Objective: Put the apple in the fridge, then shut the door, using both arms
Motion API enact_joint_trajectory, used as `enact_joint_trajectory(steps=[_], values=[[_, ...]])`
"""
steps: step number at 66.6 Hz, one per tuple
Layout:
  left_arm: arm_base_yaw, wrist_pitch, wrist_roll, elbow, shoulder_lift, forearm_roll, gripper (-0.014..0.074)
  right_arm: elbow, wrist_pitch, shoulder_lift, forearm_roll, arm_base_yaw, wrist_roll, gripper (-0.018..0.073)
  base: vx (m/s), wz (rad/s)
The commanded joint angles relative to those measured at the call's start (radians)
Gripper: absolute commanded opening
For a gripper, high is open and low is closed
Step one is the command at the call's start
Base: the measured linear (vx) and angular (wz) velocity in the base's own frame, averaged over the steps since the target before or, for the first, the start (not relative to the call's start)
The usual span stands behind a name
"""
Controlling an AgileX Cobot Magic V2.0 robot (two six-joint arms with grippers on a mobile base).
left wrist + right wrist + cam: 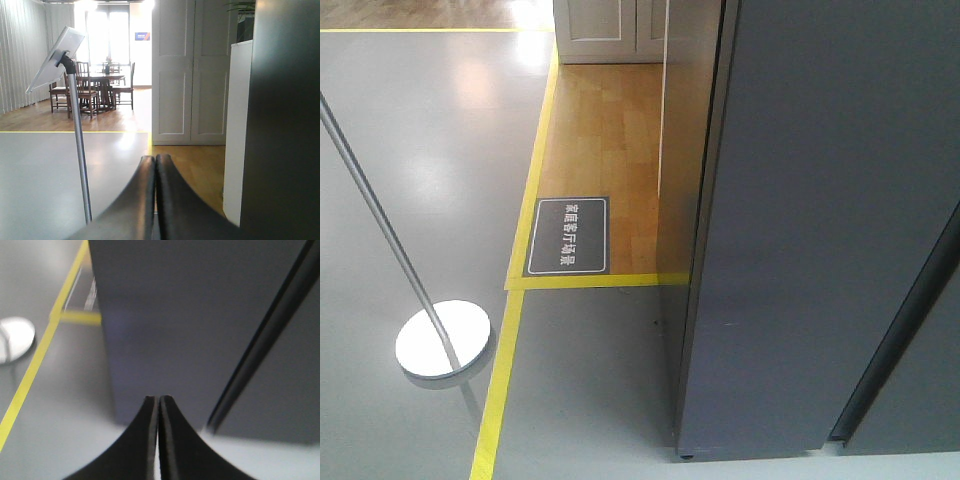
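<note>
The apple is out of view in every frame. The fridge [820, 200] is a tall dark grey block filling the right of the front view. Its door [790, 300] lies flat and flush, with a black seam [900, 330] beside it and no white inside showing. My left gripper [155, 159] is shut with nothing between its fingers, and the dark fridge [285, 125] stands at its right. My right gripper [158, 400] is also shut and empty, pointing at the fridge [175, 315] front just above the floor.
A thin metal pole on a round base [442, 340] stands on the grey floor at left and carries a tilted panel [55, 57]. Yellow tape [500, 390] edges a wooden floor with a dark sign [567, 236]. White cupboard doors [190, 75] stand beyond.
</note>
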Motion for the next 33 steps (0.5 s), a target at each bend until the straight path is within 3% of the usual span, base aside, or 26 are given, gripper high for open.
enact_joint_trajectory(steps=[1, 13, 33], values=[[0.001, -0.076, -0.01, 0.013, -0.016, 0.0, -0.0006, 0.084, -0.267, -0.088, -0.051, -0.003, -0.009, -0.0003, 0.0, 0.0], [0.001, -0.076, -0.01, 0.013, -0.016, 0.0, -0.0006, 0.297, -0.503, -0.272, -0.027, -0.057, 0.006, -0.0003, 0.0, 0.0], [0.001, -0.076, -0.01, 0.013, -0.016, 0.0, -0.0006, 0.467, -0.543, -0.454, -0.023, -0.065, 0.006, -0.0003, 0.0, 0.0]])
